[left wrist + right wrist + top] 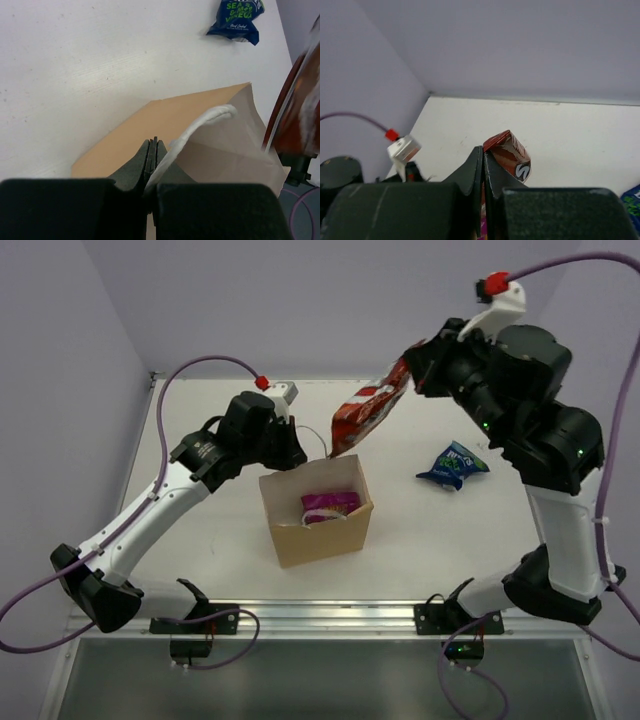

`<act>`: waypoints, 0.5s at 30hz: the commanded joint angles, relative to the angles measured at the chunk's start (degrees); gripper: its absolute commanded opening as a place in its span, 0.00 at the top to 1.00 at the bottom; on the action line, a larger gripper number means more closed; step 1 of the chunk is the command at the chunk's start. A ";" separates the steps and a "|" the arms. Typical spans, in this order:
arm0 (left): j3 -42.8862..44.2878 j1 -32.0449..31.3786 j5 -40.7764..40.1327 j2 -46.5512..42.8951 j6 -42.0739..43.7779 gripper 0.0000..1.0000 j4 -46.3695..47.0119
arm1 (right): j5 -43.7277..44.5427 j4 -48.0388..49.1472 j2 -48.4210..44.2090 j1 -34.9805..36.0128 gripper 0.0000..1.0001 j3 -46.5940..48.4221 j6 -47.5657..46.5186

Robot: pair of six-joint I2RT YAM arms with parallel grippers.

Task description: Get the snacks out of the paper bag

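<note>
The tan paper bag (318,528) stands upright and open mid-table, with a purple snack (328,504) lying inside. My left gripper (293,453) is shut on the bag's back-left rim (165,122), and the white cord handle (200,129) runs beside its fingertips (152,145). My right gripper (413,364) is shut on the top corner of the red-orange chip bag (368,412), which hangs above the bag's back-right corner. The same chip bag (511,152) pokes out beside my right gripper (483,151). A blue snack (453,464) lies on the table right of the bag.
The white table (210,540) is walled by lilac panels at the left and the back. Both arm bases sit on the metal rail (320,618) at the near edge. The left arm's wrist camera (403,148) shows low left in the right wrist view.
</note>
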 commanded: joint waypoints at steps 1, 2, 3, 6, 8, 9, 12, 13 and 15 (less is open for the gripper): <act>1.80 0.01 -2.51 -1.94 -0.64 1.00 -1.62 | 14.43 5.00 -4.65 -5.64 1.00 -5.23 -3.54; 2.85 0.01 -3.56 -1.94 -0.64 1.00 -2.58 | 14.17 5.09 -6.75 -7.92 1.00 -7.18 -2.94; 3.47 0.09 -4.00 -1.94 -0.64 1.00 -3.02 | 14.08 5.01 -7.90 -11.86 1.00 -9.20 -2.49; 5.41 0.09 -5.49 -1.76 -0.55 1.00 -4.52 | 14.60 5.18 -11.60 -16.72 1.00 -16.15 -2.40; 6.72 0.01 -6.99 -1.76 -0.55 1.00 -5.22 | 16.36 4.22 -12.92 -18.04 1.00 -21.25 -2.84; 7.08 0.01 -7.08 -1.68 -0.55 1.00 -5.31 | 17.15 3.95 -13.53 -19.61 1.00 -23.44 -2.58; 8.48 0.01 -7.43 -1.76 -0.64 1.00 -5.40 | 18.30 2.11 -15.21 -23.65 1.00 -33.81 1.36; 9.01 0.01 -7.52 -1.85 -0.55 1.00 -5.31 | 16.82 0.71 -15.03 -24.98 1.00 -38.44 4.94; 9.28 0.01 -7.52 -1.94 -0.29 1.00 -4.79 | 14.45 -2.11 -14.16 -28.76 1.00 -43.12 7.78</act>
